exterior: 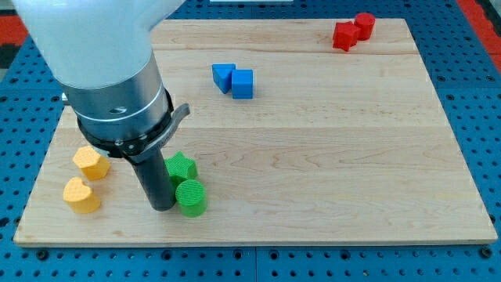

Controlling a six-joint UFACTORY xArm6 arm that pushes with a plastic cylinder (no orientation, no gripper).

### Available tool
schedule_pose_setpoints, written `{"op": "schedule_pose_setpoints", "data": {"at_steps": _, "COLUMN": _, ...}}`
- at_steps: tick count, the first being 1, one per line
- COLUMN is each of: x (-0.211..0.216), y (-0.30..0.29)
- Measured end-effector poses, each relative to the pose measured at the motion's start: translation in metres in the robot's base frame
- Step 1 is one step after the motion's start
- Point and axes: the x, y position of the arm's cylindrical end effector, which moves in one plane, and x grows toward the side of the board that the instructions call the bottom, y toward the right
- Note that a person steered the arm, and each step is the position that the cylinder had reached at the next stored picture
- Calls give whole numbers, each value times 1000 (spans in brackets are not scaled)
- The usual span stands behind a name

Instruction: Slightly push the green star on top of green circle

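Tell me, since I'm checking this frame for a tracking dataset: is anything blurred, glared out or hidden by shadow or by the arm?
Camera view: lighting is even and soft; the wooden board shows no harsh glare. The blocks are sharp, casting only faint shadows. The arm's white housing looms large and slightly soft at the view's top left. My tip sits just left of the green circle; the rod hides part of the green star.

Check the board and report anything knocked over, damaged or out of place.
Nothing stands out. The blocks sit flat in colour pairs: green star touching the green circle, two yellow blocks at the view's left, two blue and two red near the top. My tip rests just left of the green pair.
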Motion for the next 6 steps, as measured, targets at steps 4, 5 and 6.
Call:
{"op": "schedule_pose_setpoints", "data": {"at_steps": 4, "x": -28, "y": -52}}
{"op": "schedule_pose_setpoints", "data": {"at_steps": 5, "x": -21, "y": -21}}
{"op": "schedule_pose_setpoints", "data": {"at_steps": 6, "x": -21, "y": -14}}
